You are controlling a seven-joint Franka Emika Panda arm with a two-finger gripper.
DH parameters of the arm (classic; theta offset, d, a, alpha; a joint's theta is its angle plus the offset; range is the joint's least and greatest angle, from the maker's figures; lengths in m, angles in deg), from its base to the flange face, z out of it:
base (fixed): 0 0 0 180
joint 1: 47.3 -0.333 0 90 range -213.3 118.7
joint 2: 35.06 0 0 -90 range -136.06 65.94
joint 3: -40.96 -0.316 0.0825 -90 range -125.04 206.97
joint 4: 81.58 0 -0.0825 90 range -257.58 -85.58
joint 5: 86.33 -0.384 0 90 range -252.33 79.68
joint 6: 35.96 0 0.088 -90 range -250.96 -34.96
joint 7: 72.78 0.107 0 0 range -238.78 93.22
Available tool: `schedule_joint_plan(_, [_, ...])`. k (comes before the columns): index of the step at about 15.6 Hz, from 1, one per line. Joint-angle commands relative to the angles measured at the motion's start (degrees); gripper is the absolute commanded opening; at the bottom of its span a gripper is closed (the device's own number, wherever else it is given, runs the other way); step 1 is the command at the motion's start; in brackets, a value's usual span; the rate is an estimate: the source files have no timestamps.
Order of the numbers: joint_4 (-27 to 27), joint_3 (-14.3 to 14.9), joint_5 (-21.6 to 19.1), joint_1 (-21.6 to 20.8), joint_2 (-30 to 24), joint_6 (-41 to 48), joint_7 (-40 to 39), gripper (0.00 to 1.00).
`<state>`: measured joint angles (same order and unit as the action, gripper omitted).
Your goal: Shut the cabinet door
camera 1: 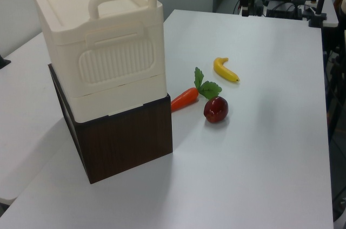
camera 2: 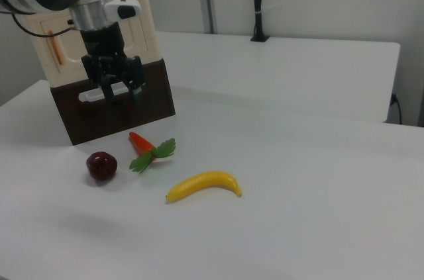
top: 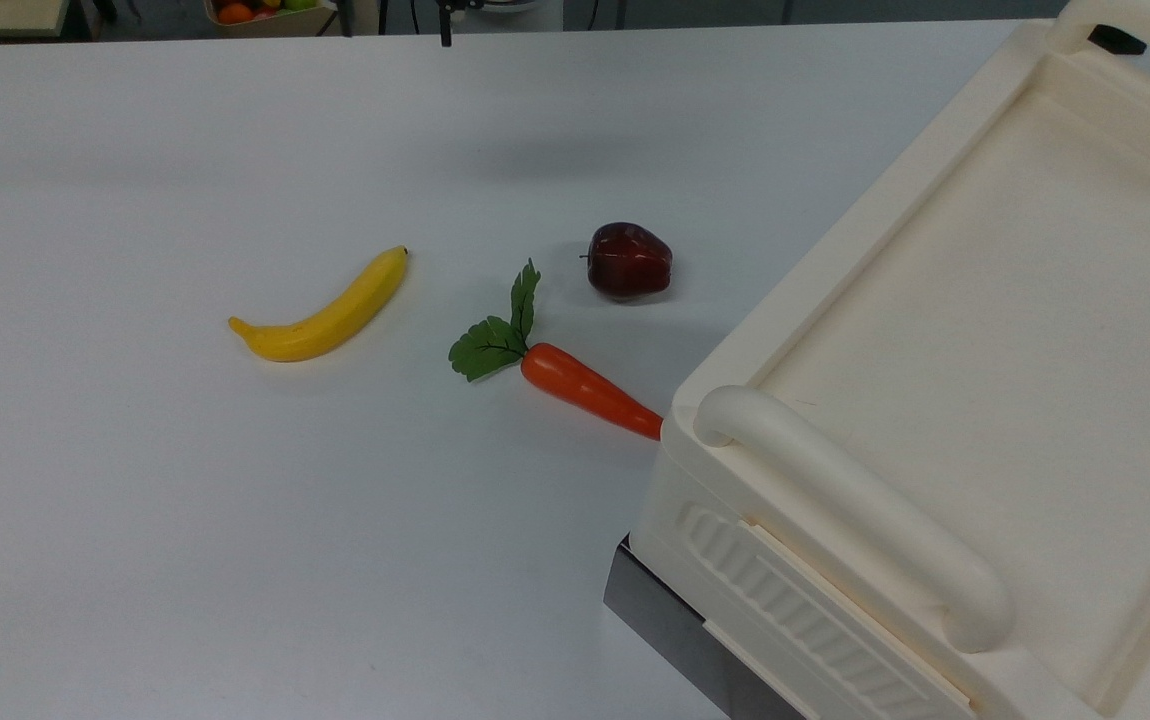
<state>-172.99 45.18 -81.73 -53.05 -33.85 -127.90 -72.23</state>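
Cabinet (top: 935,350): nearest us, four o'clock in the top view.
Cabinet door (camera 2: 53,45): right view's ten o'clock, on the cabinet's face.
Carrot (top: 590,390), banana (top: 325,315), apple (top: 629,261): centre.
Gripper (top: 446,36): farthest, top view's twelve o'clock, jaws together.

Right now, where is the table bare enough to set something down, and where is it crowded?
Free: the wide table at the top view's left and bottom, below the banana. Also the far strip above the apple. Crowded: the carrot lies up against the cabinet, with the apple close by.
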Motion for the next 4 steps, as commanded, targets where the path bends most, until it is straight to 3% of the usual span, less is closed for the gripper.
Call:
schedule_joint_plan(1, [-1.7,-2.2,-0.7,2.7,-2.4,1.1,-0.6,1.0])
schedule_joint_plan(4, [-1.6,-2.2,-0.7,2.4,-2.4,1.2,-0.5,1.0])
